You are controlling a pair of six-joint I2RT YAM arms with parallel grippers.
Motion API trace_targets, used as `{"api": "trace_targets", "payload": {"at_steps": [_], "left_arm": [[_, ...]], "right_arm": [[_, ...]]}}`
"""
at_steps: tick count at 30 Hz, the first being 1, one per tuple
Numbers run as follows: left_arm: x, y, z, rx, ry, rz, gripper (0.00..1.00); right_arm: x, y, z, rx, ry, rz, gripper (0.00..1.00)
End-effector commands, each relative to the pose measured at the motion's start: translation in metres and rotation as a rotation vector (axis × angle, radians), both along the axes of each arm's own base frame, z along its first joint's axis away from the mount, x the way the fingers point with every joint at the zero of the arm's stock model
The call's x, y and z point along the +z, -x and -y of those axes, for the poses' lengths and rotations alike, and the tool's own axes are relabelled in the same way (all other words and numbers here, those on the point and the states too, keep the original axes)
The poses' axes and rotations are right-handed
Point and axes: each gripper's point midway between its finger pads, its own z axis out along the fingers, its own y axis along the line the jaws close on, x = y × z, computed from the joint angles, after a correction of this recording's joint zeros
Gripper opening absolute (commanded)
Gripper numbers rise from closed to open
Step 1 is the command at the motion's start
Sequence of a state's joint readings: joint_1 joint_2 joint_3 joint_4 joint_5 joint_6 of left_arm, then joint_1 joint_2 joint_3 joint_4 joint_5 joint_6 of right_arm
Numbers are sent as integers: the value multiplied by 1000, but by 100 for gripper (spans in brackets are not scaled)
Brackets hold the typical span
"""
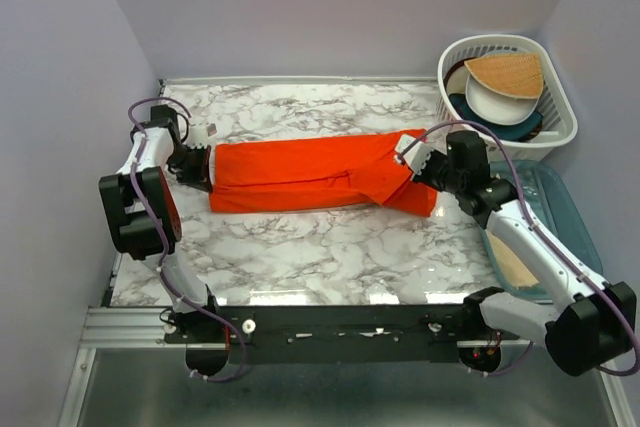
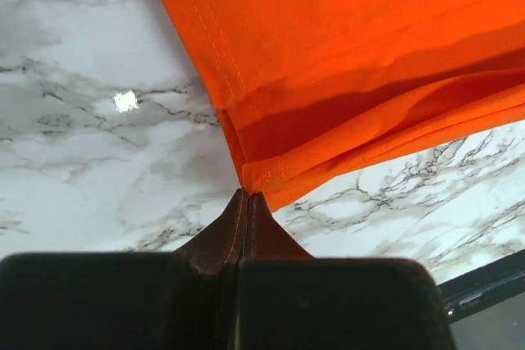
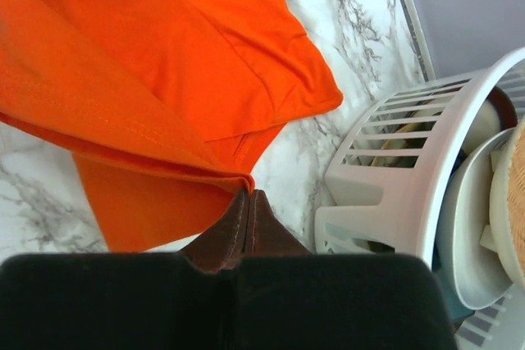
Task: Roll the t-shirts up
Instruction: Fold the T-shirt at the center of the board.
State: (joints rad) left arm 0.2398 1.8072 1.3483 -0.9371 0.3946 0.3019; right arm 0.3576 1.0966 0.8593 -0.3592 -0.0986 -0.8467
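Marble table point(image 1: 300, 257): t-shirt point(image 1: 300, 177) edges pinched by left pincer point(image 2: 248, 196), right pincer point(image 3: 250, 194).

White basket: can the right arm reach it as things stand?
Probably yes: the white basket sits close beside the right arm, nothing between them. But its jaws are shut on an edge of the t-shirt, so it should let go first.

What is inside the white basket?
A tan fan-shaped piece lies on top of a white bowl and a dark teal dish; the basket bottom is covered.
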Motion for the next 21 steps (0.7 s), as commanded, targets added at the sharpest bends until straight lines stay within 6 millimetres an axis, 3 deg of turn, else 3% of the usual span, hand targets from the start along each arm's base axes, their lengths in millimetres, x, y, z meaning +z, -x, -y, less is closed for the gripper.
{"api": "trace_targets", "payload": {"at_steps": [1,13,21], "left_arm": [[4,-28,5,23,27,33,0],[-4,-59,1,46,2,35,0],[-8,-73,2,45,-17,40,0]], "right_arm": [[20,-37,-4,7,5,78,1],[-1,-104,-11,1,56,23,1],[-9,-130,-8,3,79,7,1]]}}
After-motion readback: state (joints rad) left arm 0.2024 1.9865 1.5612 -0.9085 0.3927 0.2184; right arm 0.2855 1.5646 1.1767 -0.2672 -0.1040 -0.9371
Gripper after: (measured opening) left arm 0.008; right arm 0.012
